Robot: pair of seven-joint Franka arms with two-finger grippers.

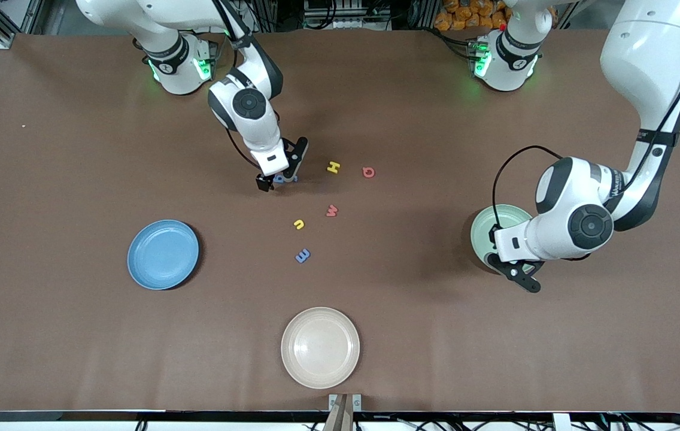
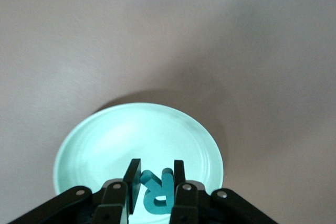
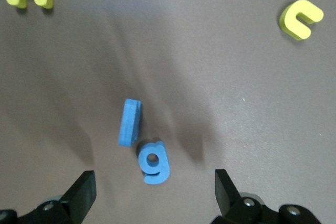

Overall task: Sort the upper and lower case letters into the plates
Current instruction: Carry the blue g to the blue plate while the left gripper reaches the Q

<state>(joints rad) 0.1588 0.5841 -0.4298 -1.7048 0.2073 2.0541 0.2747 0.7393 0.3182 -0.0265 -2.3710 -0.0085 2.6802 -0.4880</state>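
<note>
Teal letter R [image 2: 157, 192], clamped in the left gripper [image 2: 155, 191], hangs over the mint plate [image 1: 483, 230] at the frame's right: release it there next. Right gripper [image 3: 152, 195], fingers apart, hovers over two blue letters [image 3: 143, 140] at upper centre; lowering precedes closing.

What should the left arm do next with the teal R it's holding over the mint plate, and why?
Probably open the left gripper and drop the teal R. The letter sits clamped between the fingers directly over the mint green plate, so release should land it inside. Meanwhile the right gripper hangs open over the blue g.
</note>
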